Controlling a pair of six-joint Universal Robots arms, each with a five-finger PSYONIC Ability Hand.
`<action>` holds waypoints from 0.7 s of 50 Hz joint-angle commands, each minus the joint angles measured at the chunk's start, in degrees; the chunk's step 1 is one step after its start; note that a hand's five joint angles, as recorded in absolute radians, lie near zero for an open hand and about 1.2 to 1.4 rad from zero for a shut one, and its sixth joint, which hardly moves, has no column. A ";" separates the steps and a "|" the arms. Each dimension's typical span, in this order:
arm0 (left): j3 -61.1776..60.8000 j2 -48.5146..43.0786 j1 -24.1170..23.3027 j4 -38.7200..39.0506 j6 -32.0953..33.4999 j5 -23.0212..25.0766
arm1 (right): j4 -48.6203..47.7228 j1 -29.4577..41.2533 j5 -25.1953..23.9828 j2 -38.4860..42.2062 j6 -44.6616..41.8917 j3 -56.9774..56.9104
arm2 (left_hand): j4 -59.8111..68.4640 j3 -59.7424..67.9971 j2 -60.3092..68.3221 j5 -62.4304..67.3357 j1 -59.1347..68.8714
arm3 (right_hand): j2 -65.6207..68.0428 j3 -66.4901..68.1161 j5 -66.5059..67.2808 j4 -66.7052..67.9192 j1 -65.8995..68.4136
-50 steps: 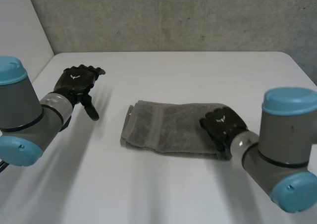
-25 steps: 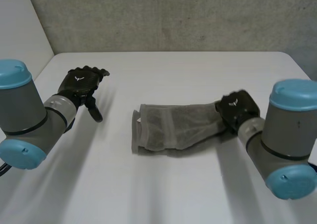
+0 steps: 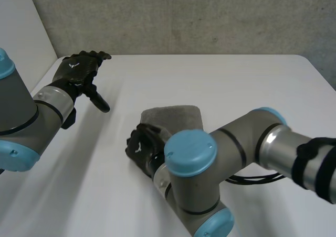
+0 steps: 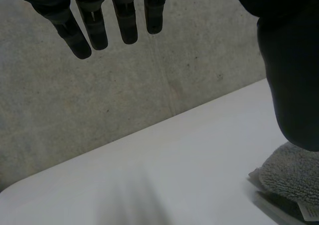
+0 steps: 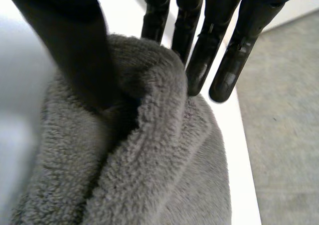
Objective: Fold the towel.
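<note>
The grey towel lies doubled over in the middle of the white table. My right arm reaches across it, and my right hand is at the towel's near left end. In the right wrist view a raised fold of the towel stands between the thumb and the straight fingers, pinched loosely. My left hand hovers open over the table's far left, away from the cloth. In the left wrist view its straight fingers are spread, with a corner of the towel beyond the thumb.
A grey concrete wall rises behind the table's far edge. The table's right edge borders a grey floor.
My right hand has carried the towel's right end up and across to the left, so the long strip is now doubled over. My left hand has drifted slightly farther back.
</note>
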 commanded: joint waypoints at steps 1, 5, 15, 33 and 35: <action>0.44 -0.18 -0.57 -0.04 -0.26 0.01 | -0.83 -5.01 -0.60 -13.51 25.16 5.54 | -3.98 -3.02 -3.84 -11.86 -4.34 | -31.80 -33.76 -32.29 -32.78 -31.73; 1.06 -0.53 -1.27 -0.04 -0.52 0.01 | -0.13 -7.57 -0.69 -17.32 32.86 7.30 | -3.98 -3.02 -3.84 -11.86 -4.34 | -31.80 -33.76 -32.29 -32.78 -31.73; 6.50 -5.97 -9.52 -1.00 -2.36 -0.34 | 2.50 -17.58 -3.85 -19.95 37.33 11.52 | -3.81 -2.85 -3.67 -11.69 -4.17 | -31.80 -33.76 -32.29 -32.78 -31.73; 15.39 -23.11 -15.95 -13.75 -3.25 -9.13 | 11.64 -20.05 -7.98 -3.88 50.08 2.83 | -4.48 -3.52 -4.34 -12.36 -4.84 | -31.80 -33.76 -32.29 -32.78 -31.73; 15.39 -23.56 -16.21 -13.75 -3.07 -9.48 | 11.82 -20.05 -7.99 -2.90 50.00 2.38 | -4.82 -3.86 -4.68 -12.70 -5.18 | -31.80 -33.76 -32.29 -32.78 -31.73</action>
